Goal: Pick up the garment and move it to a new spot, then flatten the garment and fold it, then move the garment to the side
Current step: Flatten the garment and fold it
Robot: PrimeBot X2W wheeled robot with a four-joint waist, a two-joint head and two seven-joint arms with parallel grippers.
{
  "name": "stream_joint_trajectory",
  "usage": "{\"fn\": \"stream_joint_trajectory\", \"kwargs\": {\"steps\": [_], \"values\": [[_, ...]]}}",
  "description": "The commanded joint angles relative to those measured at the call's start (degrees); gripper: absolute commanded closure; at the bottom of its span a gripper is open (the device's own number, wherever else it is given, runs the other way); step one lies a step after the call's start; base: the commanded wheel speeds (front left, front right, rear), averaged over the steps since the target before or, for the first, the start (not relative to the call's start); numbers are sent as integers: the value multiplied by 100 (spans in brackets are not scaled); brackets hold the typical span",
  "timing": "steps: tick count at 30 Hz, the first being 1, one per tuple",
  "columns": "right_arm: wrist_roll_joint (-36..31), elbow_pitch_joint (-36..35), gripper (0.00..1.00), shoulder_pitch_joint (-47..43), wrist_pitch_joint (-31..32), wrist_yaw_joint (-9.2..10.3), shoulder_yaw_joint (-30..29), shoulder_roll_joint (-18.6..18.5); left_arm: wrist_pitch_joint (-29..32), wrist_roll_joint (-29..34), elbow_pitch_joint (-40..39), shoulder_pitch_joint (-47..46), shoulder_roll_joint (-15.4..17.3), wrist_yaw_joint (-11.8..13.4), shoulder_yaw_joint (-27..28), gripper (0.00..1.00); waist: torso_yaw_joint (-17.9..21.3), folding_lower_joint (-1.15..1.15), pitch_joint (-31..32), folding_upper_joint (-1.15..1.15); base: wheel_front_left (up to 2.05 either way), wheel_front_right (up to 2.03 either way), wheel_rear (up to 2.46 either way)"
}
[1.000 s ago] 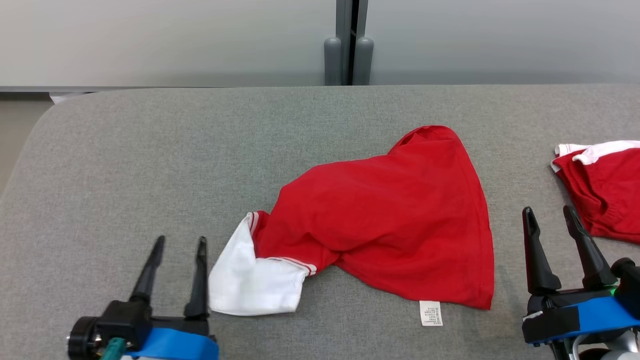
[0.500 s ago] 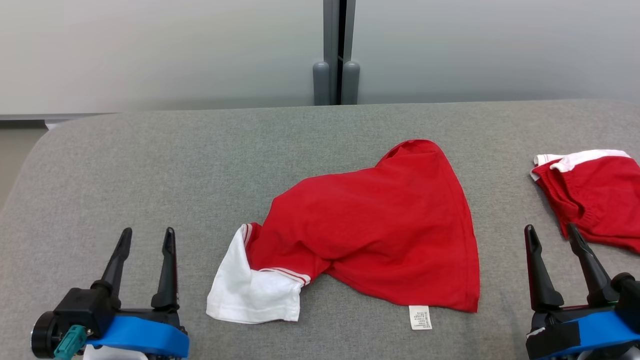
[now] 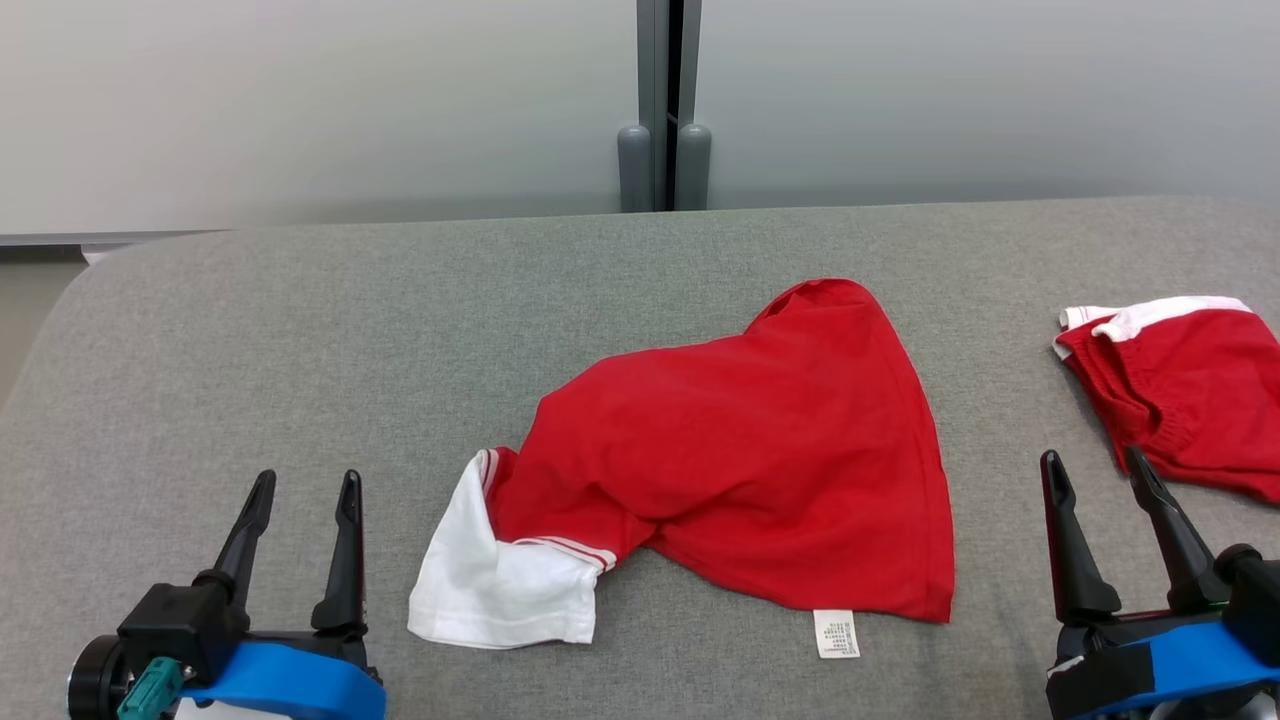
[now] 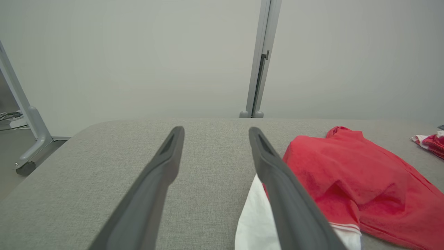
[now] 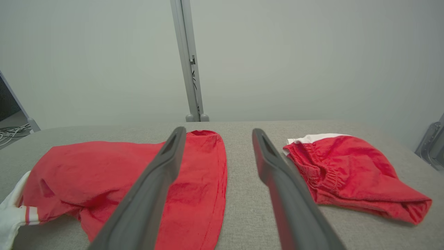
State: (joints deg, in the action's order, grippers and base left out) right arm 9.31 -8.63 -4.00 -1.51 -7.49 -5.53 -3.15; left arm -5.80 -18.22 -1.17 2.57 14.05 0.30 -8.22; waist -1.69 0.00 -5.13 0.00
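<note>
The red shirt [image 3: 760,470] lies bunched in the middle of the grey padded surface [image 3: 300,320], with its white sleeve [image 3: 490,590] twisted out toward the left gripper [image 3: 307,482] and its care label [image 3: 835,633] poking from the near hem. Both grippers are released, jaws spread and holding nothing. The left is just beside the sleeve, and the right gripper [image 3: 1092,460] sits between the shirt's hem corner and a second red garment [image 3: 1170,390] with a white band. That neighbour looks the likeliest trouble, since a reach from the right could catch the wrong cloth. A pinch on the sleeve alone would probably drag the shirt into a tighter twist, and a shallow pinch might lift only one layer. The shirt's other sleeve and its collar cannot be told apart in the folds. The second garment is cut off at the head view's right edge, and both gripper bodies at the bottom.
</note>
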Motion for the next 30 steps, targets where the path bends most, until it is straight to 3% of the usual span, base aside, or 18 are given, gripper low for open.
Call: {"fn": "stream_joint_trajectory", "kwargs": {"steps": [1, 6, 20, 21, 22, 23, 30], "values": [[6, -30, 0, -16, 16, 0, 3, 10, 47, 30, -48, -49, 45, 31, -32, 0, -9, 0, -27, 0, 0, 0, 0], [11, 19, 0, 43, 42, 0, 92, 14, 319, -2, 202, -232, 50, -91, -219, 0, -4, 0, -183, 0, 0, 0, 0], [117, 364, 0, 195, -70, 0, 141, 21, 633, -502, 2744, -760, -147, -665, -761, 0, 142, 0, -542, 0, 0, 0, 0], [116, 396, 0, 194, -66, 0, 125, 22, 672, -525, 2886, -799, -148, -680, -801, 24, 153, 0, -547, 0, 0, 0, 0], [106, 446, 0, 176, -58, 0, 106, 22, 688, -556, 3007, -834, -148, -695, -837, 66, 167, 0, -552, 0, 0, 0, 0], [79, 495, 0, 137, -50, 0, 80, 23, 693, -581, 3094, -868, -155, -711, -877, 100, 175, 0, -555, 0, 0, 0, 0], [103, 1065, 0, -226, 80, 0, 268, 21, 519, -704, 3437, -1024, -165, -754, -1050, 100, 158, 0, -591, 0, 0, 0, 0]]}}
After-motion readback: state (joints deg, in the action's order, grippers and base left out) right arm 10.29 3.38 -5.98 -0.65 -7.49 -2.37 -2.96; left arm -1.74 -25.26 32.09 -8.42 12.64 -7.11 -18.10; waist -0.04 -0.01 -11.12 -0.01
